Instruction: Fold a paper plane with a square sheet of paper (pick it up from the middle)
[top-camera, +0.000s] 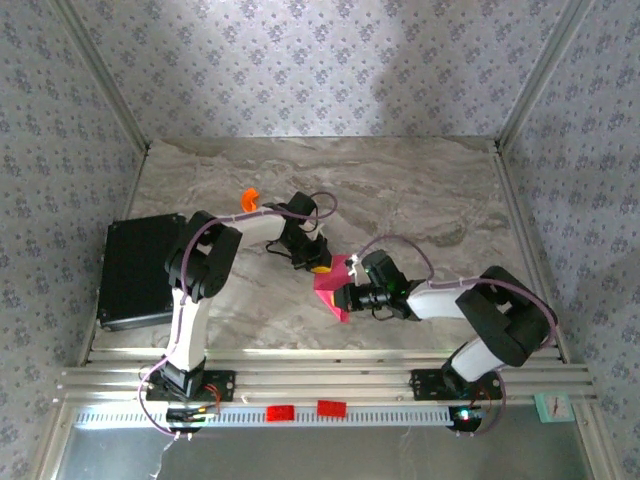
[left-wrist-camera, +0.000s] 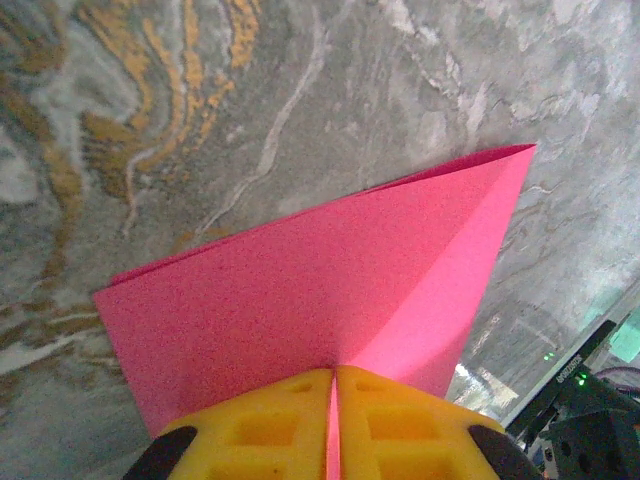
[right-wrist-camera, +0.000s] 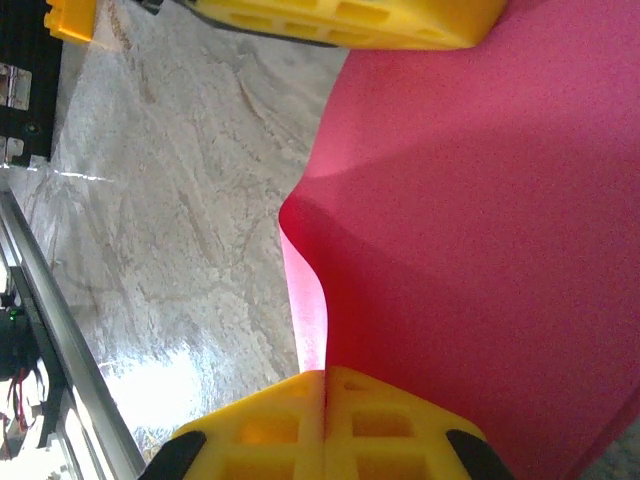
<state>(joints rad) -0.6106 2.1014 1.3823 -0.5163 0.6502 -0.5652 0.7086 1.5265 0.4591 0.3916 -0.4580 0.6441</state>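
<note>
The sheet of paper (top-camera: 334, 285) is held between the 2 arms over the near half of the table (top-camera: 420, 190). Whether its lower edge touches the surface cannot be told. The left gripper (top-camera: 318, 266) is clamped on 1 edge, with the paper pinched in the thin slit between its yellow fingers (left-wrist-camera: 270, 425). The right gripper (top-camera: 352, 296) is shut tight on the opposite side, and the paper is seen buckling in a curve just above its fingers (right-wrist-camera: 260, 430).

In the left wrist view a crease is seen running from the grip to the far corner, with a doubled edge along the top. An early fold is therefore judged to be in hand, and no pointed dart shape has been formed yet.

For the next move, the sheet would probably have to be laid flat, 1 grip released, and the crease pressed down while the other grip keeps the layers aligned. Thin paper is expected to crumple if the 2 grips are pulled unevenly.

1 container is seen, a black case (top-camera: 138, 272) at the table's left edge. It is closed, so its contents cannot be told. A small orange piece (top-camera: 249, 196) lies on the bare table, well apart from the paper.
</note>
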